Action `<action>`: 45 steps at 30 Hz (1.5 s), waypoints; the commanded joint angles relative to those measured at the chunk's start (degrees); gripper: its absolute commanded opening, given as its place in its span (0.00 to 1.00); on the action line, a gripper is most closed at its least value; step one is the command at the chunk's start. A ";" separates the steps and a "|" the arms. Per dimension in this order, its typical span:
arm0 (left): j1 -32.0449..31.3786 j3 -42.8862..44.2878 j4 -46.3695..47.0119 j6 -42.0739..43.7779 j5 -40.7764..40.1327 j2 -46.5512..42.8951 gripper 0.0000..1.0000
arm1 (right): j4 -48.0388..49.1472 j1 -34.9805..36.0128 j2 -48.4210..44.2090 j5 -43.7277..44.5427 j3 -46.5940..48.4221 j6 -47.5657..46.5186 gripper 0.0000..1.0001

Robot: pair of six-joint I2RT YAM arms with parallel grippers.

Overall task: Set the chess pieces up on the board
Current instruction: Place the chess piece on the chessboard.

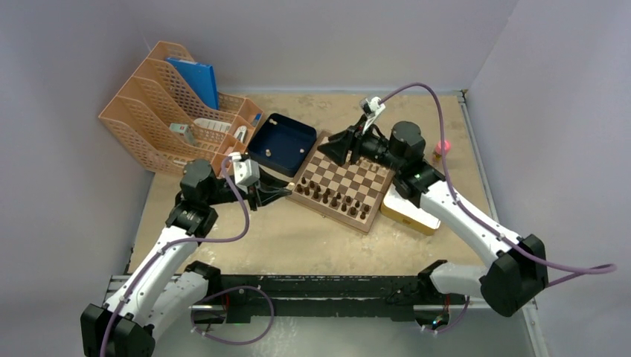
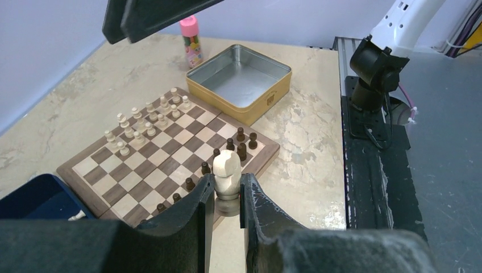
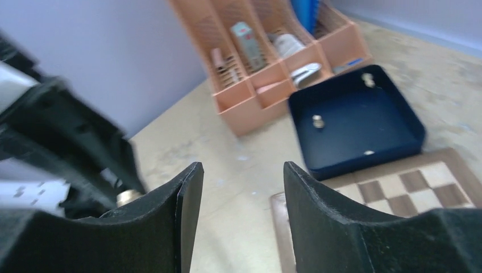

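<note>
Your left gripper (image 2: pixel 227 198) clamps the light, slippery chess piece (image 2: pixel 225 168) by its base, lower centre; right gripper (image 3: pixel 243 190) gapes empty.

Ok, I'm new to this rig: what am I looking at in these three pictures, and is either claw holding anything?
Two robot arms, left and right, are bolted at the table's near edge, each ending in a two-finger gripper. The wide picture comes from a fixed camera above and behind them; the other two come from a camera on each wrist, looking past its own fingers. On the table lie the chessboard, a dark blue tray, a yellow tin, an orange file rack and a pink bottle. Light pieces stand along one side of the board, dark pieces along the other. The left gripper is shut on one light chess piece. The right gripper is open and empty.
</note>
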 commanded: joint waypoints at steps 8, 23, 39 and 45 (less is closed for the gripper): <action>0.06 3.21 5.01 2.14 2.17 2.91 0.00 | -3.95 7.79 -2.27 -13.62 1.65 -1.25 0.58; 0.06 2.62 7.16 1.58 2.74 4.97 0.00 | -3.22 9.45 1.52 -15.06 1.78 0.10 0.53; 0.06 2.44 8.43 1.22 3.87 6.38 0.00 | -1.29 10.13 6.47 -17.55 3.94 0.45 0.42; 0.06 2.18 8.44 1.40 3.98 6.94 0.00 | 0.81 10.22 7.60 -18.70 3.80 1.46 0.39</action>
